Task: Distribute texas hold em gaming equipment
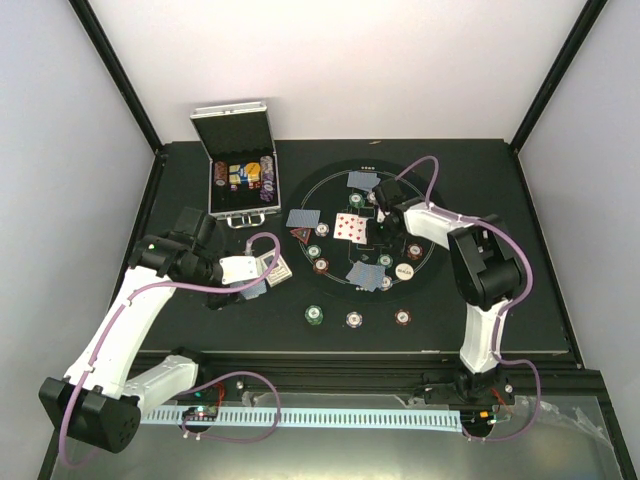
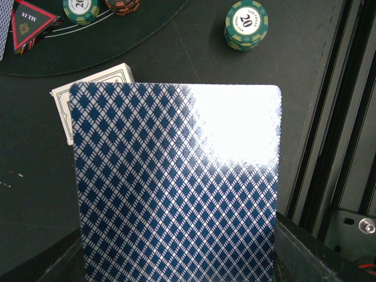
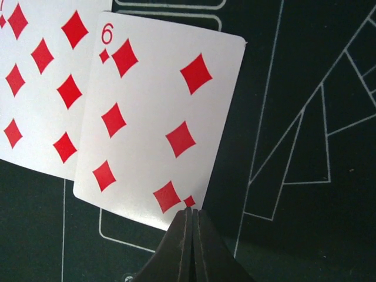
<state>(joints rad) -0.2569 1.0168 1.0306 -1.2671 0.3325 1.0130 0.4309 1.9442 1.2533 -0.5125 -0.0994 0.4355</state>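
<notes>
My left gripper (image 1: 255, 275) (image 2: 176, 252) is shut on a blue-backed playing card (image 2: 176, 188) that fills the left wrist view, held by its side edges above the table left of the mat. A card box (image 2: 94, 88) (image 1: 279, 270) lies just beyond it. My right gripper (image 1: 378, 215) (image 3: 191, 212) is shut, its tips over the near corner of a face-up six of diamonds (image 3: 158, 117). That card overlaps another diamond card (image 3: 41, 76) at the mat's centre (image 1: 350, 228). Face-down cards (image 1: 303, 217), chips (image 1: 320, 265) and a red triangle token (image 1: 300, 236) lie on the mat.
The round black mat (image 1: 330, 190) lies mid-table. The open silver case (image 1: 238, 170) stands at the back left with chips inside. Green (image 1: 315, 315) (image 2: 247, 23), white (image 1: 354, 319) and brown-red (image 1: 403, 317) chip stacks sit in front of the mat. The table's rail edge (image 2: 335, 147) is close in front of the left gripper.
</notes>
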